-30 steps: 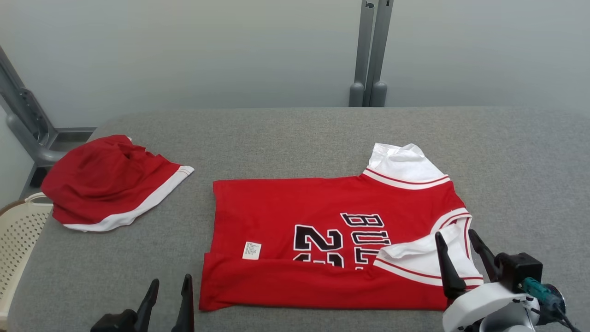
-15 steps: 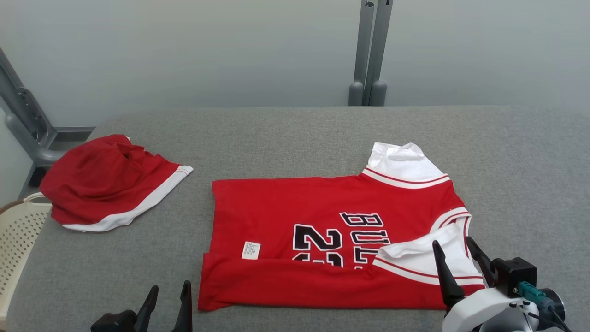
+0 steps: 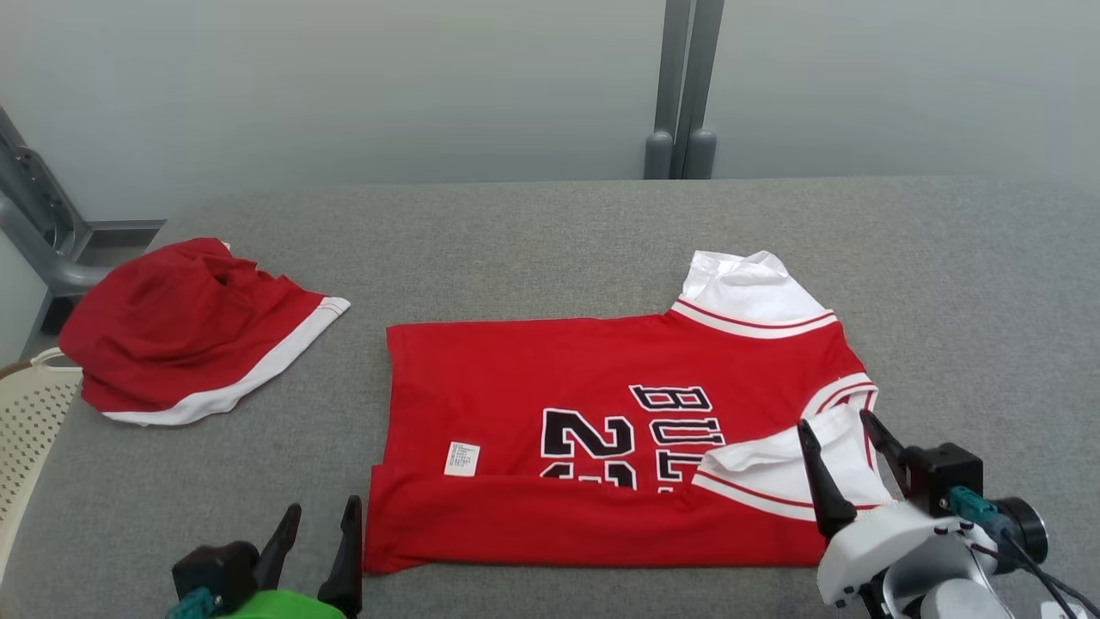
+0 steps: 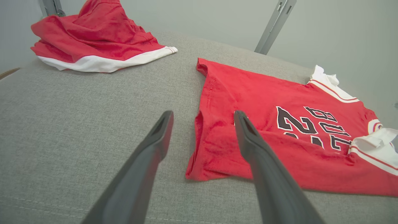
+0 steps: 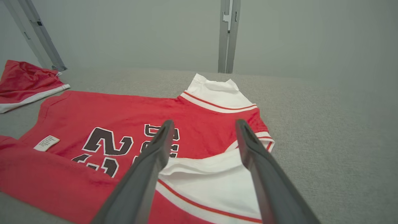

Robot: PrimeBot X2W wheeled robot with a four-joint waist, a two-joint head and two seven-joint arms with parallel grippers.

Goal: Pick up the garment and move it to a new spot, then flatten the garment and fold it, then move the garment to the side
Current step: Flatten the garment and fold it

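The garment is a red jersey with black lettering and white sleeves, spread on the grey table with its near edge folded over itself. A white care label shows on it. My left gripper stands open just off the jersey's near left corner, holding nothing. My right gripper is open above the folded-in white sleeve at the jersey's near right, with nothing between its fingers.
A second red garment with a white hem lies bunched at the table's left. A cream perforated basket stands beyond the table's left edge. Grey metal posts rise behind the table.
The whole picture has slid up and slightly left, so the camera moved. Both grippers have come a little farther up into the picture; both stay open.
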